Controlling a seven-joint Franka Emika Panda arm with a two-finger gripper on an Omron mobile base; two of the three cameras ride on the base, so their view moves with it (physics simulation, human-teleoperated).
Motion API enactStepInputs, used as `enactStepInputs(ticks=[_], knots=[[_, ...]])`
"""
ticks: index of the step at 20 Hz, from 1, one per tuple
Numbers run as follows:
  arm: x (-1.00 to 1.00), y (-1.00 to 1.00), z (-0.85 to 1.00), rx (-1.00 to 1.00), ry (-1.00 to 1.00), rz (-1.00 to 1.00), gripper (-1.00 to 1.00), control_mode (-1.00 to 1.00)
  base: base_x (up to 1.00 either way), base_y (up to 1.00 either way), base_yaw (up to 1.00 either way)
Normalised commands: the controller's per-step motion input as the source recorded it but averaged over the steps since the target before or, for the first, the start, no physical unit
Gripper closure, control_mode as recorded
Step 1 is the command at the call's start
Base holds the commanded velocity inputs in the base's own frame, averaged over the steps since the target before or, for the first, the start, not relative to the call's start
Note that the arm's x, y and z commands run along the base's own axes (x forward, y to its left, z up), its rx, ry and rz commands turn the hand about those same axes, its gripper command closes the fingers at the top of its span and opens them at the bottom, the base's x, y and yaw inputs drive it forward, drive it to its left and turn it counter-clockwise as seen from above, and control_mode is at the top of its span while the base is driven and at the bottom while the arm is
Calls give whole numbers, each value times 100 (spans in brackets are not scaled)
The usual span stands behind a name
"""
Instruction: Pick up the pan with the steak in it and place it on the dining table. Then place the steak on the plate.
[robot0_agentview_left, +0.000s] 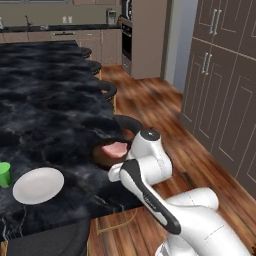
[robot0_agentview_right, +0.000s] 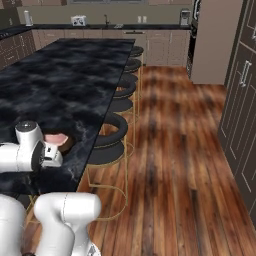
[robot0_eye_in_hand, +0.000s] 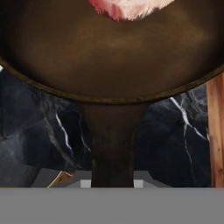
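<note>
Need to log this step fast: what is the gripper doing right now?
Gripper: shut on the handle of the pan, with the steak still in it, at the dining table edge.

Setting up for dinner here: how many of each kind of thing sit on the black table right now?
Pan: 0
Steak: 0
White plate: 1
Green cup: 1
Total: 2
</note>
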Motion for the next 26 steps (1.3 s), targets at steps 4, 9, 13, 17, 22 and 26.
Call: enactStepInputs(ticks=[4, 9, 13, 17, 22, 26], knots=[[34, 42, -35, 0, 0, 0, 100, -100, 0, 0, 0], [27, 39, -30, -1, 0, 0, 100, -100, 0, 0, 0], [28, 33, -28, -3, 0, -1, 100, -100, 0, 0, 0], [3, 11, -5, 0, 0, 0, 100, -100, 0, 0, 0], [8, 0, -19, 0, 0, 0, 100, -100, 0, 0, 0], [9, 0, -32, 0, 0, 0, 100, -100, 0, 0, 0]])
